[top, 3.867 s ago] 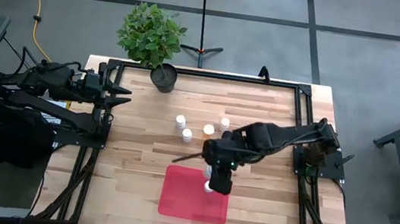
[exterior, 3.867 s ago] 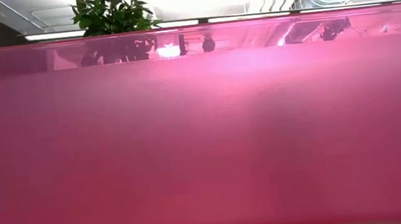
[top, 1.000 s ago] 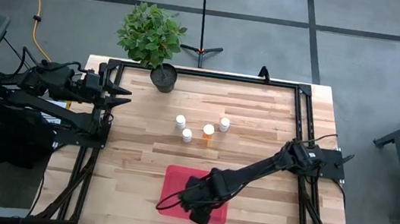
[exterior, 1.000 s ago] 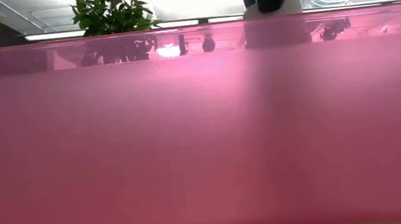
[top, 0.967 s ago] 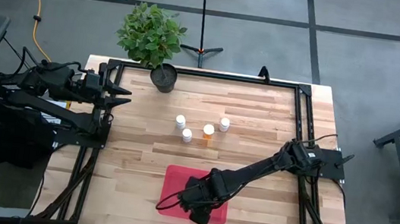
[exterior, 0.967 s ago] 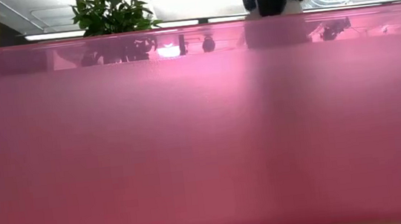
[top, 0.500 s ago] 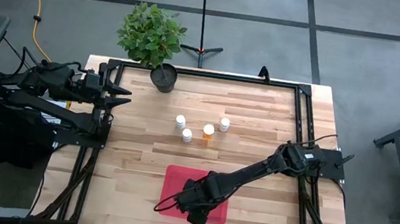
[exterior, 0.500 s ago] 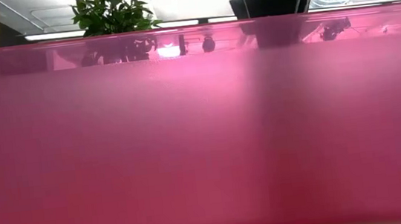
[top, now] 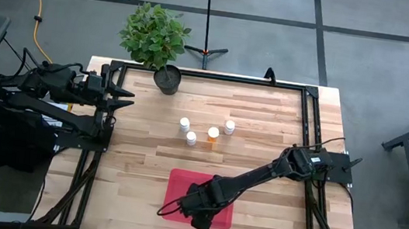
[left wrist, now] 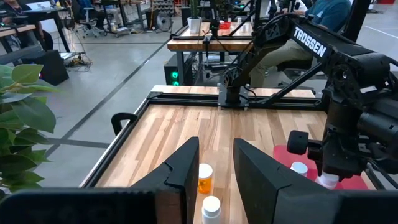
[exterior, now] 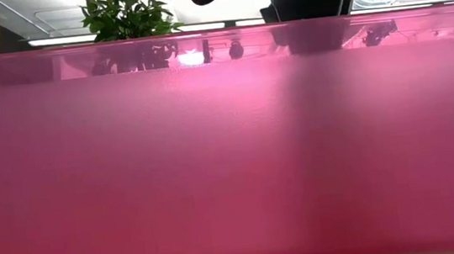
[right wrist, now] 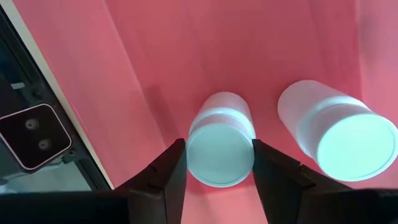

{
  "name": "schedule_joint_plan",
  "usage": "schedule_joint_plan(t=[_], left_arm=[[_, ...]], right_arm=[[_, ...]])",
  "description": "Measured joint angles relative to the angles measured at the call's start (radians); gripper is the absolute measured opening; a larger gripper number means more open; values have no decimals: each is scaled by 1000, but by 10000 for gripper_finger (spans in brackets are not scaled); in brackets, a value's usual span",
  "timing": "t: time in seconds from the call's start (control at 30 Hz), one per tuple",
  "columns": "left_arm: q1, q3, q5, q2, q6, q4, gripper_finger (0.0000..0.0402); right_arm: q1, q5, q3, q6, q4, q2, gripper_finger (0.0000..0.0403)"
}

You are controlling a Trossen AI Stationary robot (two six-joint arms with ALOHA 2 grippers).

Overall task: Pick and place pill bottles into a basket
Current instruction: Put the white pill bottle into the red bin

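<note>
Left gripper [left wrist: 214,171] parked at the worktop's [top: 267,114] left edge, fingers slightly parted, empty; four small white-capped pill bottles [top: 191,137] stand ahead of them. Right gripper [right wrist: 214,171] low inside the flat red plastic basket [top: 175,197], fingers [right wrist: 168,174] touching both sides of a white-capped white bottle [right wrist: 221,140]. A second white bottle [right wrist: 333,134] stands just beside, outside the fingers, also in the basket.

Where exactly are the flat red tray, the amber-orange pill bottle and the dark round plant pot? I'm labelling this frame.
flat red tray [top: 180,183], high view, bare floor near its far left corner.
amber-orange pill bottle [top: 213,133], high view, its white cap.
dark round plant pot [top: 167,80], high view, its rim.
</note>
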Motion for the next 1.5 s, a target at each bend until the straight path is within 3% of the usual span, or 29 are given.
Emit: schedule_joint_plan(t=[0.7,1.1,1.5], left_arm=[[0,0,0,0,4,0,133],[0,0,0,0,4,0,133],[0,0,0,0,4,0,134]], right_arm=[[0,5,-3,-1,-7,6,228],[0,-32,1,-5,-17,3,232],[-4,4,2,-4,-56,-69,232]])
